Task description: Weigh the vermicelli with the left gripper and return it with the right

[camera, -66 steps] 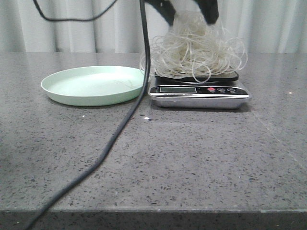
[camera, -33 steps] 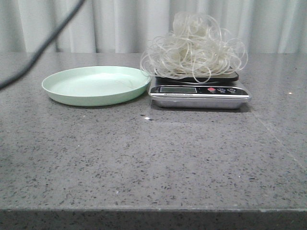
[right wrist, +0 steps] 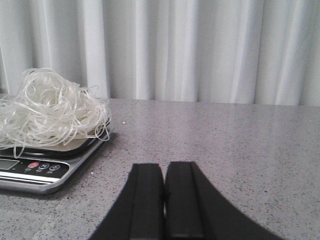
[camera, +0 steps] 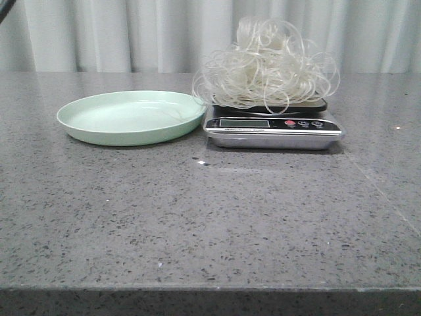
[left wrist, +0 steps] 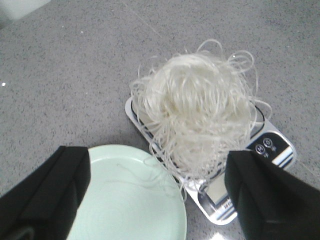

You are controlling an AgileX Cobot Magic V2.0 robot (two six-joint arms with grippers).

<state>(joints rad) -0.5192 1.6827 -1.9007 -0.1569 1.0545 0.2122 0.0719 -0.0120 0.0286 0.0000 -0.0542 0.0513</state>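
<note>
The vermicelli (camera: 266, 66), a loose whitish tangle of thin strands, lies piled on the silver kitchen scale (camera: 273, 126). It also shows in the left wrist view (left wrist: 197, 107) and the right wrist view (right wrist: 47, 107). My left gripper (left wrist: 157, 187) is open and empty, high above the plate (left wrist: 130, 200) and the scale (left wrist: 265, 150); it is out of the front view. My right gripper (right wrist: 164, 172) is shut and empty, low over the table to the right of the scale (right wrist: 37, 170). A few loose strands lie in the plate.
A pale green plate (camera: 131, 116) stands left of the scale, touching it. The grey speckled table (camera: 210, 217) runs to a white curtain (camera: 131, 33) at the back.
The left gripper has let go of the vermicelli, risen and left the front view. Its black cable has swung away to the left. The vermicelli stays on the scale.
</note>
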